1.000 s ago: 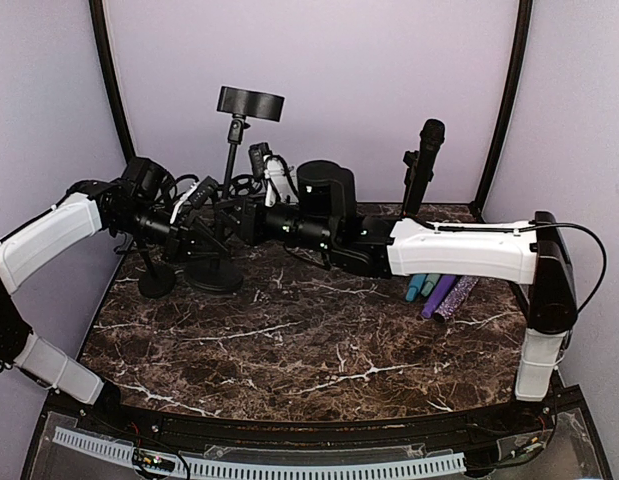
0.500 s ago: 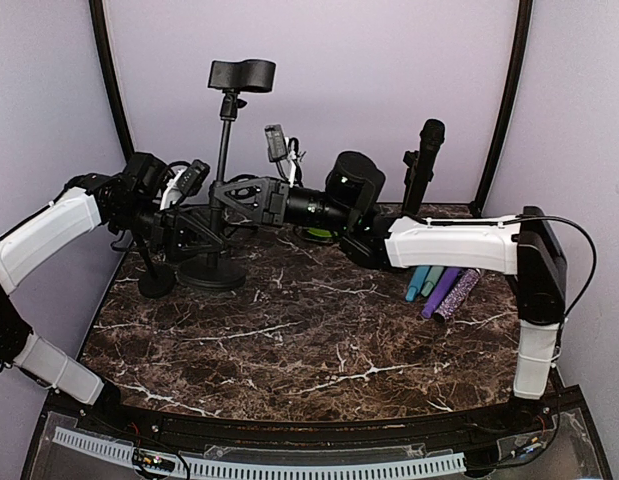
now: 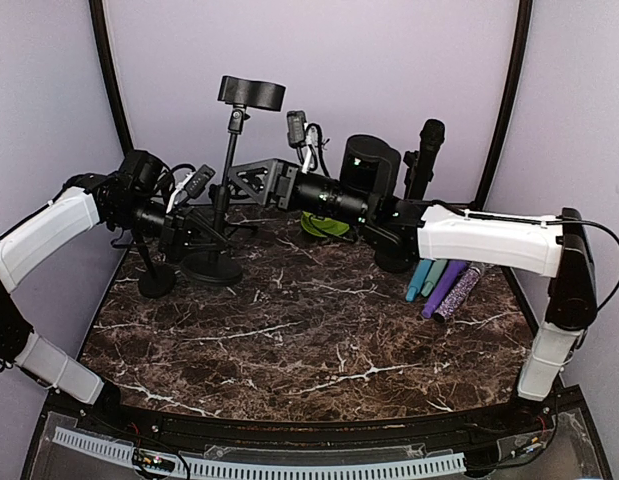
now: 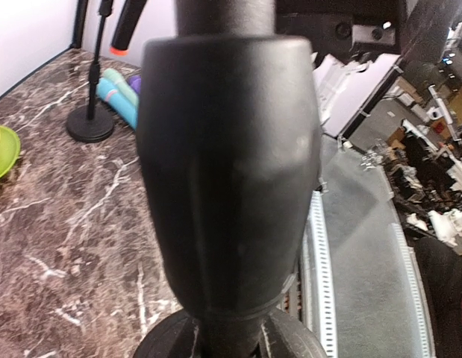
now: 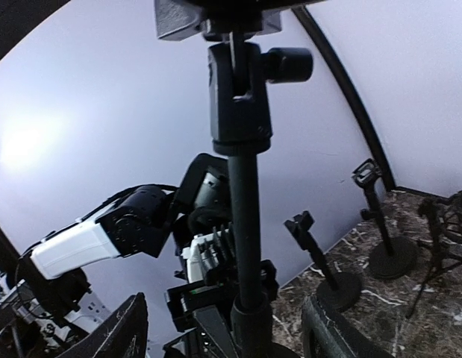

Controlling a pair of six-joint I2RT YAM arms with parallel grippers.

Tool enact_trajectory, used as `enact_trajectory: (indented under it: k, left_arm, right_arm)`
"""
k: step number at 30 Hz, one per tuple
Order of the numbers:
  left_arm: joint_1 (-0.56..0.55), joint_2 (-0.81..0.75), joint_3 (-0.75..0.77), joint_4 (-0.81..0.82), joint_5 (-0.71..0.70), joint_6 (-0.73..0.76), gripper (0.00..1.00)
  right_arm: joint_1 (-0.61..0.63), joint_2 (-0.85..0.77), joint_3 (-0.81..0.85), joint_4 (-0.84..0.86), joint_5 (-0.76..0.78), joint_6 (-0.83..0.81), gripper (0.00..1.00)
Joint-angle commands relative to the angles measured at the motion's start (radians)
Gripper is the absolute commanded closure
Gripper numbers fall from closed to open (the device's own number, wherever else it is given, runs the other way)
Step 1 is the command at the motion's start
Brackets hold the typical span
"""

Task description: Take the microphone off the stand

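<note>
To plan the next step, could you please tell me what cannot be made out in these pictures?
Left wrist: the pole, close and blurred, fills the middle of the frame and hides what is behind it.
Top: the right arm hides the base under the microphone.
Right wrist: the clip atop the pole is cut off by the top edge.

tall stand [image 3: 229,170]: we log it rear left on the table [image 3: 289,340]
left gripper [image 3: 201,232]: on its lower pole, from the left
right gripper [image 3: 237,180]: around the pole, higher
short stand [image 3: 156,282]: left of its base
bowl [image 3: 324,226]: rear centre
microphone [image 3: 426,150]: rear right, upright on rear stand [image 4: 89,125]
pens [image 3: 441,288]: before it
</note>
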Motion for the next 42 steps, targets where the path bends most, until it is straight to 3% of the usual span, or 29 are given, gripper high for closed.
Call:
enact_trajectory:
  k: [1, 11, 24, 26, 30, 32, 37, 39, 40, 42]
  left_arm:
    - [0.001, -0.018, 0.008, 0.090, -0.096, -0.004, 1.00]
    - [0.001, -0.028, -0.009, 0.135, -0.146, -0.013, 1.00]
    - [0.001, -0.041, -0.001, 0.137, -0.169, -0.017, 1.00]
    - [0.001, -0.041, 0.000, 0.132, -0.166, -0.013, 1.00]
    - [0.001, -0.039, 0.001, 0.128, -0.144, -0.014, 1.00]
    - [0.000, -0.038, 0.006, 0.116, -0.123, -0.013, 1.00]
    - [0.001, -0.038, 0.027, 0.061, -0.014, 0.006, 1.00]
    - [0.001, -0.038, 0.034, 0.039, 0.041, 0.010, 1.00]
    - [0.001, -0.037, 0.039, 0.025, 0.070, 0.014, 1.00]
    - [0.001, -0.031, 0.049, 0.001, 0.127, 0.022, 1.00]
  right_arm:
    - [0.033, -0.011, 0.010, -0.188, 0.229, -0.108, 0.29]
    - [0.101, 0.068, 0.157, -0.291, 0.298, -0.156, 0.37]
    - [0.111, 0.194, 0.363, -0.430, 0.308, -0.135, 0.60]
    - [0.111, 0.188, 0.359, -0.430, 0.314, -0.134, 0.68]
    - [0.108, 0.170, 0.349, -0.408, 0.301, -0.144, 0.93]
    - [0.101, 0.152, 0.325, -0.361, 0.254, -0.146, 1.00]
    - [0.051, 0.062, 0.122, 0.049, 0.041, -0.072, 1.00]
    - [0.036, 0.043, 0.054, 0.209, -0.118, 0.030, 1.00]
    - [0.030, 0.042, 0.037, 0.266, -0.118, 0.030, 1.00]
    - [0.026, 0.048, 0.036, 0.337, -0.257, 0.105, 1.00]
